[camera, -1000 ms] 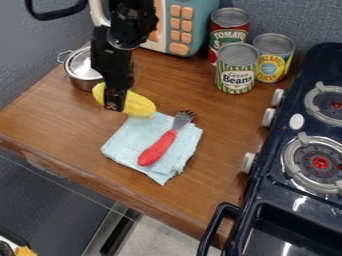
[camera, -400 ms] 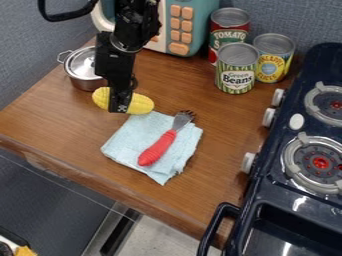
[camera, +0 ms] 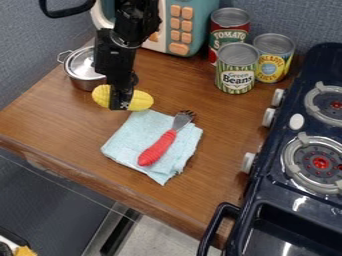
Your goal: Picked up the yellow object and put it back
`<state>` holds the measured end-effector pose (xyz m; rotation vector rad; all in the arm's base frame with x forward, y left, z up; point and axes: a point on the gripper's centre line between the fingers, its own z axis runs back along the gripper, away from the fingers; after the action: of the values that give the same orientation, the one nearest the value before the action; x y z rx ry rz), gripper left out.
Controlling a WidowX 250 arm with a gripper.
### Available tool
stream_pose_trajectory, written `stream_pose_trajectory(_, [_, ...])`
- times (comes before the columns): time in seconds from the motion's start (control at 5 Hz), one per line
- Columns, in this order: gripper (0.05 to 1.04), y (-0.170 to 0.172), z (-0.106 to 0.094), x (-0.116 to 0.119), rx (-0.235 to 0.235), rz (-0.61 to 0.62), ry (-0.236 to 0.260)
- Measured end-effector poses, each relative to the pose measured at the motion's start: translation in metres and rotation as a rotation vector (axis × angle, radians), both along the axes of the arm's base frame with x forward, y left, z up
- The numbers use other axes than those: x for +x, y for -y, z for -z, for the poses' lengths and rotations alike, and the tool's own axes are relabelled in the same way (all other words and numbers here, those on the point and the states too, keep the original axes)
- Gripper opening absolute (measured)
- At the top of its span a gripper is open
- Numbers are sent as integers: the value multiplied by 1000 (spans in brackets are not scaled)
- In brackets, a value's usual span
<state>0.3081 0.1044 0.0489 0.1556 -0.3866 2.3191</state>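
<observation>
only by a little, the corn (camera: 141, 101) and the gripper (camera: 121, 103) have shifted together since the last frame, and the corn sits more level than in the first one. from my end it looks plump and bright yellow, ridged with rows of kernels, with both ends rounded. it lies crosswise at the gripper's tips, one end poking out on either side of the black finger nearest the camera, which hides its middle. whether its underside clears the worktop (camera: 207, 112) i can't tell from here.

i read the gripper as closed around the corn's waist, its opening only as wide as the corn is thick. the near finger presses across the front; the far one is mostly out of my sight behind the corn. the gripper hangs nearly upright.

just below the gripper, toward the camera, i see the pale blue cloth (camera: 127, 145) with the red-handled fork (camera: 158, 149) on it. the lidded metal pot (camera: 81, 65) is near, beyond the corn's left end.
</observation>
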Motion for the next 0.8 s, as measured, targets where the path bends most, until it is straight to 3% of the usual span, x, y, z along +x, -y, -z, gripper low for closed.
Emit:
stream_pose_trajectory(0.2, [586, -6, 4, -5, -65, -46, -17])
stream_pose_trajectory(0.4, [586, -14, 21, -13, -161, -122, -38])
stream_pose_trajectory(0.6, [586, -13, 26, -15, -196, -153, -53])
stream_pose_trajectory(0.8, [586, -16, 25, -18, -177, -168, -71])
